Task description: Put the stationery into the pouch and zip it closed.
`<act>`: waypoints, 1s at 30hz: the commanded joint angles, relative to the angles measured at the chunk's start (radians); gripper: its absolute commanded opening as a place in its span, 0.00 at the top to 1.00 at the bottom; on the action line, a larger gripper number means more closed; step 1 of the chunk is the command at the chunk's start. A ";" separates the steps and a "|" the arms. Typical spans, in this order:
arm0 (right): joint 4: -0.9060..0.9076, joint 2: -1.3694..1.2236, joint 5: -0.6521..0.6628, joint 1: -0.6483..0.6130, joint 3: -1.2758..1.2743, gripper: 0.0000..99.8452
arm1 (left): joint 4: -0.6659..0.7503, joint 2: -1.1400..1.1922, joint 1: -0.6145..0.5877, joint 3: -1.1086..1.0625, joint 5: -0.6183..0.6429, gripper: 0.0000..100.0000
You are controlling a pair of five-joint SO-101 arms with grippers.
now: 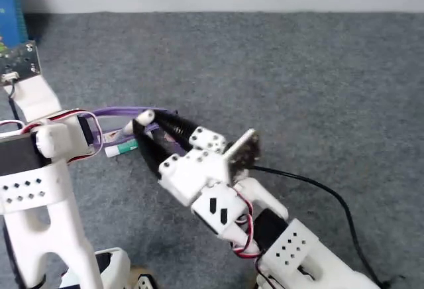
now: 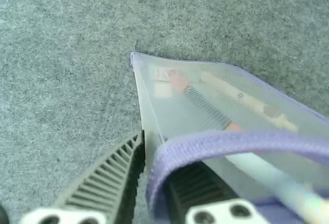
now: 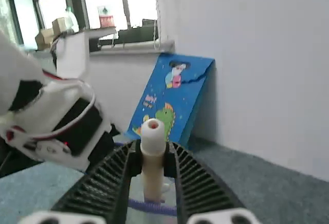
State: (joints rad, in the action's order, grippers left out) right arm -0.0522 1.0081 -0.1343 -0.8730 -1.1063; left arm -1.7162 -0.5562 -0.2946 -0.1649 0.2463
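The pouch (image 2: 205, 106) is translucent with a purple zipper rim (image 1: 119, 112), and several pens lie inside it. My left gripper (image 2: 154, 157) is shut on the rim at the pouch's mouth, holding it up off the grey carpet. My right gripper (image 1: 142, 128) is shut on a white pen (image 3: 152, 157) with an orange-ringed tip, held upright just above the purple rim (image 3: 149, 206). In the left wrist view a pale pen (image 2: 262, 175) pokes across the open mouth. A green and white item (image 1: 122, 148) lies outside the pouch beside the black fingers.
Grey carpet (image 1: 298, 77) covers the table, with free room at the right and far side. A blue bag with a dinosaur picture (image 3: 169, 100) leans on the white wall at the far left corner (image 1: 10, 10). The right arm's cable (image 1: 331, 199) trails at the right.
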 commanded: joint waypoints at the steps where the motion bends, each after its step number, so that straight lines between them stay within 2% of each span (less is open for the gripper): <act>1: 0.084 -0.021 0.028 -0.025 0.072 0.94 | 0.021 -0.003 -0.008 0.004 -0.009 0.99; 6: 0.263 -0.042 0.028 -0.025 0.126 0.72 | 0.021 -0.003 -0.008 0.004 -0.009 0.99; 8: 0.340 -0.018 0.026 -0.022 0.149 0.68 | 0.021 -0.003 -0.008 0.004 -0.009 0.99; 15: 0.607 0.205 -0.044 -0.015 0.216 0.68 | 0.021 -0.003 -0.009 0.008 -0.009 0.99; 22: 0.897 0.262 -0.129 0.137 0.218 0.68 | 0.021 -0.003 -0.186 0.107 -0.038 0.99; 25: 0.934 0.232 -0.157 0.186 0.195 0.68 | 0.021 -0.003 -0.238 0.117 -0.043 0.99; 30: 0.932 0.136 -0.173 0.197 0.155 0.68 | 0.021 -0.003 -0.302 0.119 -0.044 0.99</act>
State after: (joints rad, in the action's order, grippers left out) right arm 0.8761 1.1968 -0.2954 -0.6874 -0.9590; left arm -1.7162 -0.5531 -0.5539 -0.1066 0.2110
